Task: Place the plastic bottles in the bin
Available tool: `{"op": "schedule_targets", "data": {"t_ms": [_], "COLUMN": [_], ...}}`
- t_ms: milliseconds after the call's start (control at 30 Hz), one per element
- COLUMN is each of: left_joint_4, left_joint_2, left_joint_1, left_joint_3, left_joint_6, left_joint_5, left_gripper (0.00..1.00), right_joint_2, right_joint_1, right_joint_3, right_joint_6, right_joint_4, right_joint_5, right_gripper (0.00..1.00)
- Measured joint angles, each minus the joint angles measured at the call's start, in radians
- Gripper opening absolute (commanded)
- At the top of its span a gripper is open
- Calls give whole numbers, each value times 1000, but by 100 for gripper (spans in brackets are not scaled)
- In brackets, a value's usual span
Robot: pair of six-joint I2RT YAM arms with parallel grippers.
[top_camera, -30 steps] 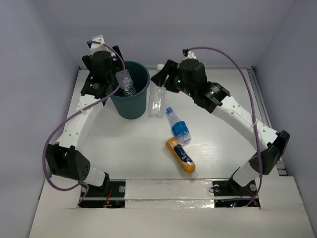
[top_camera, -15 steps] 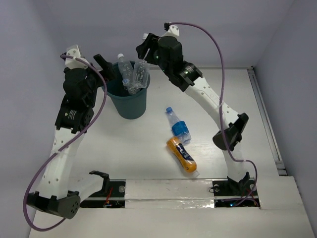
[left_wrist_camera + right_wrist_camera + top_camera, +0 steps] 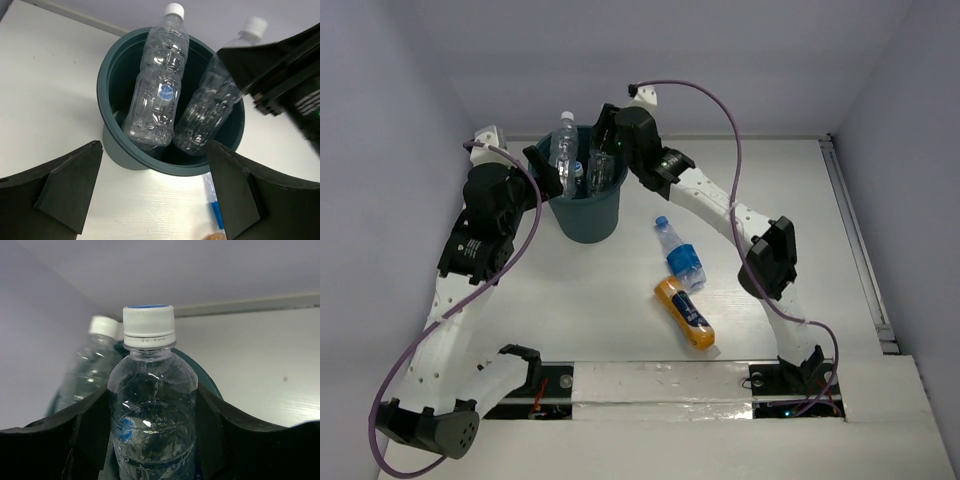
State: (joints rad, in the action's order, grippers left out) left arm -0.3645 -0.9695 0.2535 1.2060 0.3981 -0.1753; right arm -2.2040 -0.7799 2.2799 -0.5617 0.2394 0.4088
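Observation:
The dark teal bin (image 3: 582, 215) stands at the back left of the table. A clear bottle (image 3: 563, 140) with a white cap leans inside it, free of any grip. My right gripper (image 3: 604, 158) is shut on a second clear bottle (image 3: 152, 405), whose lower part is inside the bin's mouth (image 3: 170, 167). My left gripper (image 3: 155, 147) is open and empty, just left of the bin (image 3: 548, 172), looking down into it. On the table lie a blue-labelled bottle (image 3: 680, 255) and an orange-yellow bottle (image 3: 686, 313).
The two bottles on the table lie one in front of the other to the right of the bin, near the table's middle. A raised strip (image 3: 660, 385) runs along the near edge between the arm bases. The back wall rises close behind the bin.
My right arm lifted a clear bottle off the table and brought it down into the bin's mouth. My left gripper moved, open and empty, toward the near side of the table.

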Motion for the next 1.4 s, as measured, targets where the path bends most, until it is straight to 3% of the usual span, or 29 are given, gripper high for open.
{"op": "schedule_targets", "data": {"t_ms": [133, 233, 267, 333, 367, 433, 467, 567, 600, 667, 700, 733, 767, 867, 1100, 1133, 1167, 1233, 1267, 1333, 1400], "left_joint_4": [-3, -3, -3, -3, -3, -5, -6, -12, -17, -25, -22, -23, -22, -23, -12, -11, -11, 0, 11, 61, 105], "left_joint_2": [6, 10, 10, 10, 10, 10, 10, 14, 19, 32, 43, 54, 69, 104, 92, 74, 48, -26, -64, -131, -182], "left_joint_1": [0, 0, 0, 0, 0, 0, 0, 0, 0, 0, 4, 10, 22, 135, 697, 779, 838, 936, 963, 987, 990], "left_joint_3": [-12, -14, -14, -14, -13, -9, -5, 5, 5, 3, -4, -13, -26, -75, -250, -276, -296, -326, -340, -384, -431], "left_joint_6": [8, 11, 12, 14, 15, 23, 24, 42, 50, 63, 74, 84, 96, 142, 396, 451, 499, 592, 631, 715, 793], "left_joint_5": [7, 9, 10, 11, 14, 25, 35, 72, 88, 120, 140, 157, 172, 176, 42, 18, -4, -28, -29, -26, -27], "left_gripper": [81, 77, 72, 67, 58, 47, 32, 4, 0, 0, 0, 0, 0, 0, 0, 1, 18, 41, 62, 78, 90], "right_joint_2": [18, 18, 18, 19, 19, 17, 18, 56, 82, 168, 217, 282, 355, 549, 947, 978, 1003, 1038, 1047, 1054, 1053], "right_joint_1": [-12, -26, -29, -35, -38, -41, -41, -41, -41, -40, -39, -36, -30, -16, 40, 54, 69, 115, 142, 192, 235], "right_joint_3": [-128, -137, -136, -121, -101, -34, 5, 60, 55, -6, -48, -116, -195, -418, -1041, -1107, -1163, -1255, -1283, -1316, -1324], "right_joint_6": [41, 75, 81, 98, 103, 114, 118, 121, 121, 122, 121, 125, 124, 99, 37, 30, 23, 15, 15, 16, 20], "right_joint_4": [-63, -74, -79, -79, -59, -7, 10, 21, 27, 40, 39, 35, 33, 31, 55, 66, 83, 117, 136, 166, 190], "right_joint_5": [13, 10, 3, -14, -29, -54, -66, -97, -105, -124, -131, -144, -159, -200, -272, -282, -294, -323, -337, -357, -373], "right_gripper": [48, 69, 83, 91, 96, 97, 98, 98, 98, 78, 64, 43, 15, 5, 5, 5, 6, 8, 11, 20, 53]}}
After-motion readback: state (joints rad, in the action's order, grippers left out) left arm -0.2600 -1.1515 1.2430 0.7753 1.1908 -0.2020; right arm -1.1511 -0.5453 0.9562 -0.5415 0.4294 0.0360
